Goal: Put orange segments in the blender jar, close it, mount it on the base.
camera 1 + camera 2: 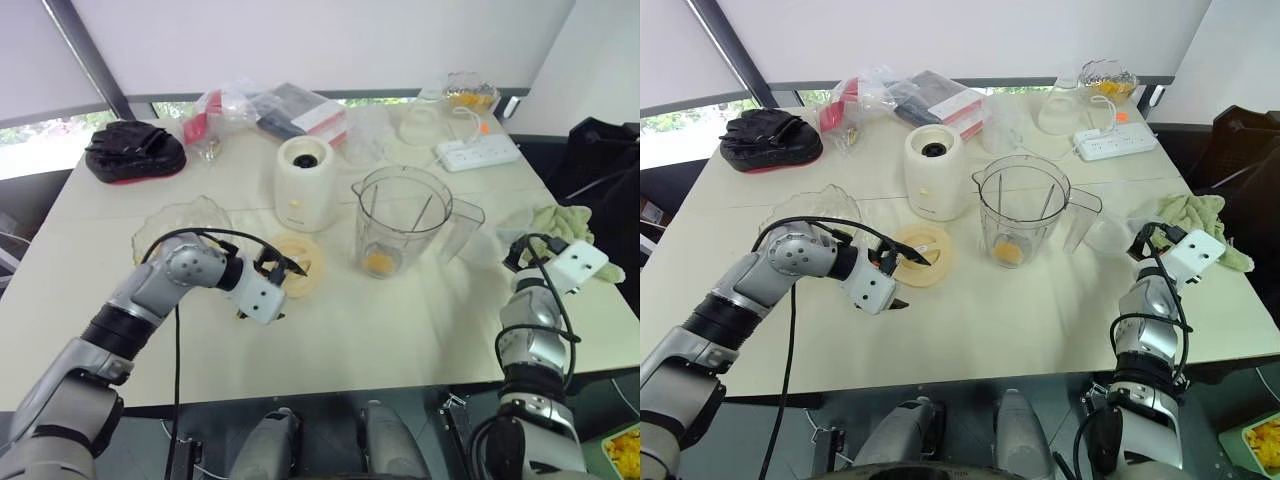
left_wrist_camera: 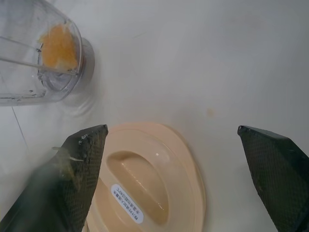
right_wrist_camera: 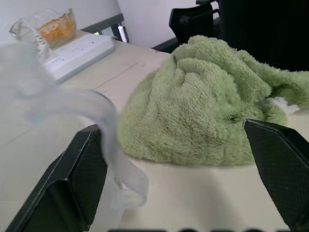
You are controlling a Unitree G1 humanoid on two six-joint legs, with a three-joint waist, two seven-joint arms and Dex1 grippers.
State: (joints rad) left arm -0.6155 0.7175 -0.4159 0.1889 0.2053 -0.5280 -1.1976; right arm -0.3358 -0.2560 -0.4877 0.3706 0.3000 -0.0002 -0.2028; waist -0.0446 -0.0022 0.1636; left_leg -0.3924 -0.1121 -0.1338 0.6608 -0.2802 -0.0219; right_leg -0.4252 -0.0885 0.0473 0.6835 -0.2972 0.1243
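Left arm enters from lower left of the head view, elbow bent, forearm reaching toward frame centre; left gripper (image 1: 268,283) angles down over the cream-yellow round lid (image 1: 298,264), fingers (image 2: 79,169) spread wide, nothing between them, lid lying flat on the table (image 1: 400,330) below. Right arm rises at lower right, forearm upright, right gripper (image 3: 178,174) pointing level toward the green towel (image 3: 203,116), fingers spread apart, empty. Blender jar (image 1: 402,222) stands upright at centre, open top, handle toward frame right, orange segments (image 1: 378,262) at its bottom. Base (image 1: 305,183) stands just left of the jar and slightly behind it, dark socket up, apart from it. White power strip (image 1: 477,152) upper right, black bag (image 1: 134,150) upper left
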